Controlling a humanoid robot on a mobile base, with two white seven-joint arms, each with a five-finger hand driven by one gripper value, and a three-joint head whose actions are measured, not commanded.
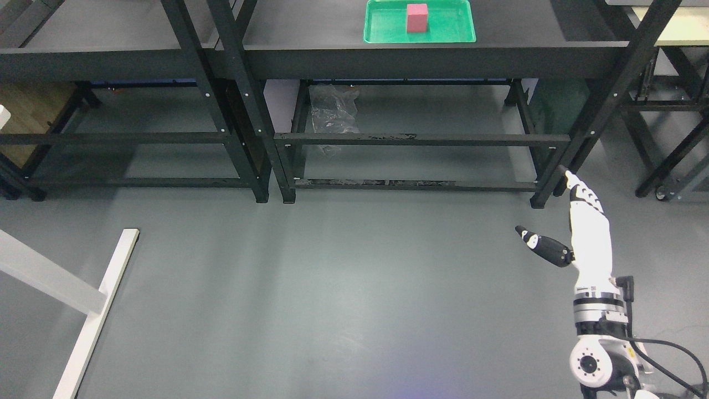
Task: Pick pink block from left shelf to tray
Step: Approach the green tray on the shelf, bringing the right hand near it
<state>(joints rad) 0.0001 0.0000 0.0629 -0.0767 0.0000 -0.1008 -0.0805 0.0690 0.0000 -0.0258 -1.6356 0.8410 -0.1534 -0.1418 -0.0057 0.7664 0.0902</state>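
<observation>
Well, the fingers (581,195) of the right hand (588,235) are stretched out nearly straight, the thumb splayed off to the side, and they have hold of nothing at all. The hand hangs low over the grey floor (332,288) at the lower right, its arm coming up from the bottom corner, well apart from anything it might handle. The left arm does not show. From there, looking outward: the nearest thing is the black leg of the right-hand shelf unit (587,127), just beyond the fingertips, and up on that unit's dark top surface, far from the hand, sits the green tray (382,27). The pink block (417,17) stands upright inside that tray, near its middle, resting on the tray floor. The left shelf (111,33) carries no block that I can see. So by my reckoning the placing is already done and the step in hand is clearing away. To do that well, I would keep the fingers relaxed and open, draw the arm back and down on the side away from the slanting leg so nothing clips the frame, and avoid any nudge to the shelf that could jolt the tray or tip the block. A crumpled clear plastic bag (332,113) lies under the unit, out of the way.
</observation>
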